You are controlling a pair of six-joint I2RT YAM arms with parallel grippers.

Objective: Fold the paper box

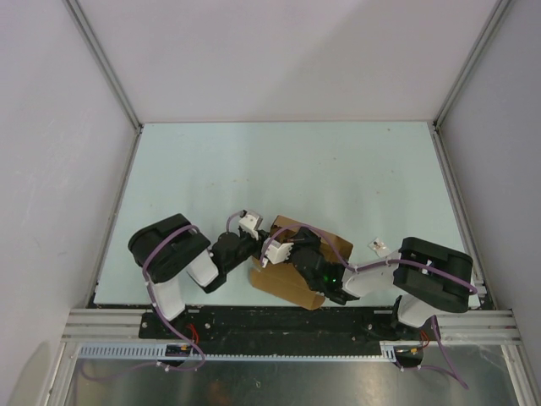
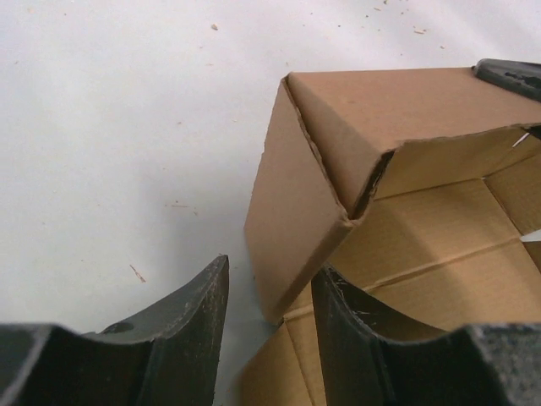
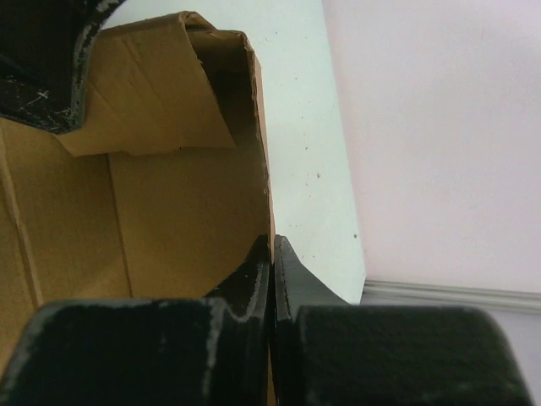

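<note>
Brown cardboard sits right at your near edge. From above, the paper box (image 1: 287, 286) lies at 6 o'clock on the pale green table (image 1: 296, 169), partly folded and close to the front rail. Your left arm (image 1: 169, 249) reaches it from 9 o'clock and your right arm (image 1: 435, 271) from 3 o'clock, and both wrists crowd over the box. A tiny white packet (image 1: 376, 247) lies on the table at 3 o'clock of the box, apart from it.

In the left wrist view, your left gripper (image 2: 270, 272) stands about half apart and straddles the low corner of an upright side wall. One finger is outside the box at 7 o'clock, the other inside it at 5 o'clock. A strip of table shows between the outer finger and the wall, so nothing is clamped. A flap leans inward over the box at 1 o'clock.

In the right wrist view, your right gripper (image 3: 272, 254) is pressed together on the thin edge of a box wall, which runs up toward 12 o'clock. The box's inside lies at 9 o'clock and the table at 1 o'clock.
</note>
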